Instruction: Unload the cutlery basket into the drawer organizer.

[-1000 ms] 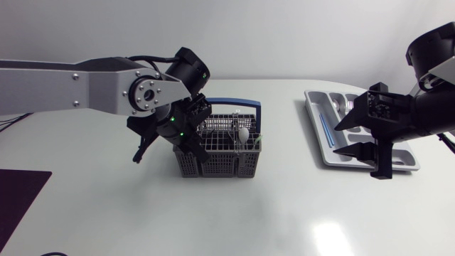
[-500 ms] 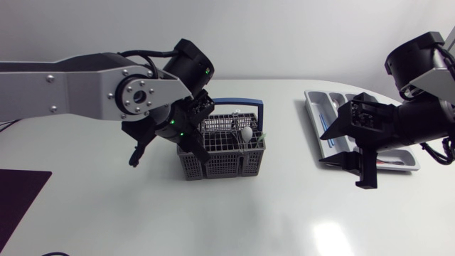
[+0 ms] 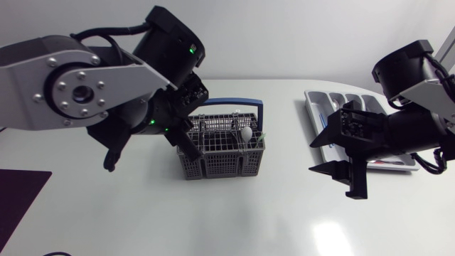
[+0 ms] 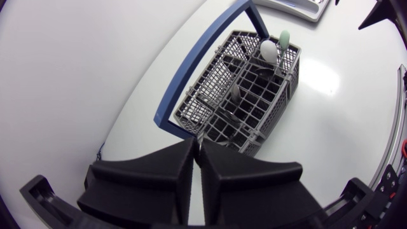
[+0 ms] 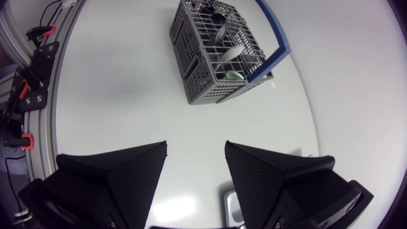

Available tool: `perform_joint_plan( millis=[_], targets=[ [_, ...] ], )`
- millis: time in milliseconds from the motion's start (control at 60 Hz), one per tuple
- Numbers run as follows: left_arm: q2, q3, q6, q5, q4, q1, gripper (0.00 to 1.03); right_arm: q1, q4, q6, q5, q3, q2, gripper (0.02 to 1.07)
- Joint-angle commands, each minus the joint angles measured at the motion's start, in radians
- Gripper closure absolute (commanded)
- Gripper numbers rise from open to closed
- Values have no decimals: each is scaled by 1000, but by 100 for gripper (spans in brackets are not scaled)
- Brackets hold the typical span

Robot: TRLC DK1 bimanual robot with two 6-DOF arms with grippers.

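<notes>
The grey cutlery basket (image 3: 229, 151) with a blue handle stands mid-table, holding a white spoon (image 3: 244, 133) and a green utensil (image 3: 259, 136). My left gripper (image 3: 190, 149) hangs over the basket's left front corner, shut. In the left wrist view its fingers (image 4: 178, 172) press together just short of the basket (image 4: 245, 95), and I cannot make out anything held between them. The right gripper (image 3: 321, 154) is open and empty, between the basket and the grey drawer organizer (image 3: 318, 107). The right wrist view looks past the open right gripper (image 5: 194, 149) to the basket (image 5: 216, 57).
My right arm hides much of the organizer's compartments. A dark mat (image 3: 21, 199) lies at the table's front left. White tabletop stretches in front of the basket.
The left arm has lifted up and toward the camera above the basket's left side while its fingers closed fully. The right arm has swung left, off the organizer toward the table's middle.
</notes>
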Motion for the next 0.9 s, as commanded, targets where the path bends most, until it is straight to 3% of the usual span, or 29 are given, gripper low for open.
perform_joint_plan(
  millis=[0, 167, 267, 467, 883],
  targets=[
    [-50, -23, 33, -16, 7, -9, 100, 17, 8, 41, 1, -29, -15, 40],
    [-133, -28, 48, -7, 7, -14, 100, 60, 42, 103, -1, -35, -37, 40],
    [-165, -25, 30, 47, -2, -7, 100, 95, 73, 153, -2, -40, -55, 40],
    [-202, -23, -99, 266, -39, 49, 100, 183, 157, 291, 1, -50, -77, 40],
    [-122, -37, -294, 636, -22, 129, 100, 339, 261, 529, 5, -38, -66, 40]
  ],
)
